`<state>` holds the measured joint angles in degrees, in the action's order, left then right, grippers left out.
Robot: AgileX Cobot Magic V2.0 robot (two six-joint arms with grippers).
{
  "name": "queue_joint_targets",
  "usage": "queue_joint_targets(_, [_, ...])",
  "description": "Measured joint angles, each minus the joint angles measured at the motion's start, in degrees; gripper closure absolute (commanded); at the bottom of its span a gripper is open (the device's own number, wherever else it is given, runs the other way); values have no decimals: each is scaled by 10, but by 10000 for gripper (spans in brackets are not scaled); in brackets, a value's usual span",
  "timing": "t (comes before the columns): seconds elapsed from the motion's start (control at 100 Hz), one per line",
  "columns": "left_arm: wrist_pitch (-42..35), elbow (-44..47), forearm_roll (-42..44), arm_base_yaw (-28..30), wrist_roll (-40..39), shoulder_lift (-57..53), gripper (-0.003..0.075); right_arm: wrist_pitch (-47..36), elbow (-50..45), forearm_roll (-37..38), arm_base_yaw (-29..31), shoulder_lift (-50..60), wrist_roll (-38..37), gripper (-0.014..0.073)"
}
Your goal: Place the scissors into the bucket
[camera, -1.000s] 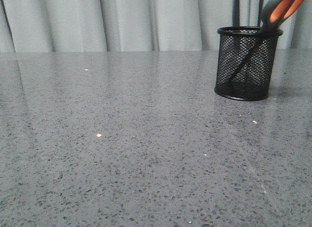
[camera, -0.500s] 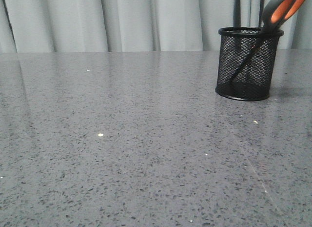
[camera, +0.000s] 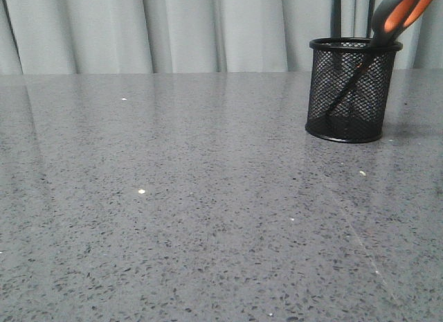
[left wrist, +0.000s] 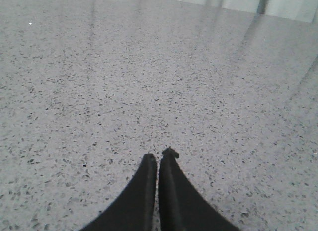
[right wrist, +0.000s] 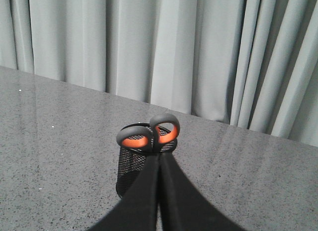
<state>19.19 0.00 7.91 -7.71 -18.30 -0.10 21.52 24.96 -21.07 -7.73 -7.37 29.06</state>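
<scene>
Left gripper (left wrist: 158,159) closed on nothing, poised over speckled grey tabletop (camera: 173,197). Small black wire-mesh bucket (camera: 353,90) in the same spot as a second ago. Grey-and-orange scissors (camera: 398,14) standing inside, blades down. Right gripper (right wrist: 159,159) shut, empty. Task apparently finished.

A grey speckled tabletop (camera: 173,218) fills most of the front view, polished enough to carry soft pale streaks of reflected light. A few small white flecks (camera: 141,191) lie scattered on it. A thin pale line (camera: 353,232), perhaps a scratch or seam, runs diagonally across its near right part. Behind the far edge hangs a light grey curtain (camera: 180,28) in vertical folds, spanning the whole width. Two dark vertical strips (camera: 336,14) show among the folds at the right. The light is even and diffuse.
</scene>
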Motion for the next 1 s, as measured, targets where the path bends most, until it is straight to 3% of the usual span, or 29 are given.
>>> queue_joint_targets(0.57, [0,0,-2,0,0,0,740,0,-13,0,0,0,0,640])
queue_joint_targets(0.7, [0,0,-2,0,0,0,740,-27,-57,37,8,15,-6,640])
queue_joint_targets(0.88, [0,0,-2,0,0,0,740,-144,-189,112,56,65,-147,640])
queue_joint_targets(1.0, [0,0,-2,0,0,0,740,-148,-257,154,86,77,-257,640])
